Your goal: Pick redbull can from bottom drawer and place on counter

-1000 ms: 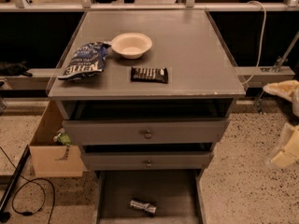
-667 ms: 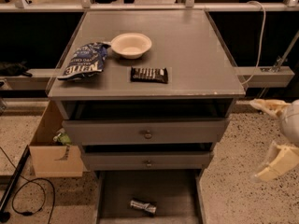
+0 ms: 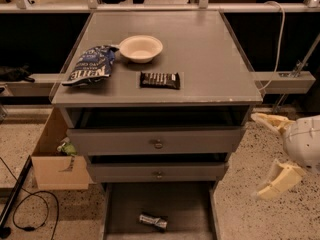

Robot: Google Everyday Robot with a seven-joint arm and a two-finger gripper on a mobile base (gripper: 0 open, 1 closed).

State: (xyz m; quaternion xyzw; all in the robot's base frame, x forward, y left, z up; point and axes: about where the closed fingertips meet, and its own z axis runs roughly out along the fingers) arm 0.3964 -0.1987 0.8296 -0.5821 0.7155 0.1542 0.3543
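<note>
Camera view: gripper [image 3: 270,151] spread, empty; redbull can [image 3: 153,221] lies well below-left of it in bottom drawer [image 3: 190,209]; seemingly on its side, it could roll from a glancing finger.

A single camera looks from high up in front of the drawer unit, tilted steeply down and facing its front, near enough that the unit fills most of the frame. The grey surface [image 3: 205,49] spans the upper half, seen almost from above. The top knobbed drawer [image 3: 200,140] and the middle drawer [image 3: 192,172] sit mid-frame, and the lower edge cuts the pulled-out bottom drawer [image 3: 192,209]. The end effector [image 3: 257,155] enters at the right edge, fingers spread apart.
</note>
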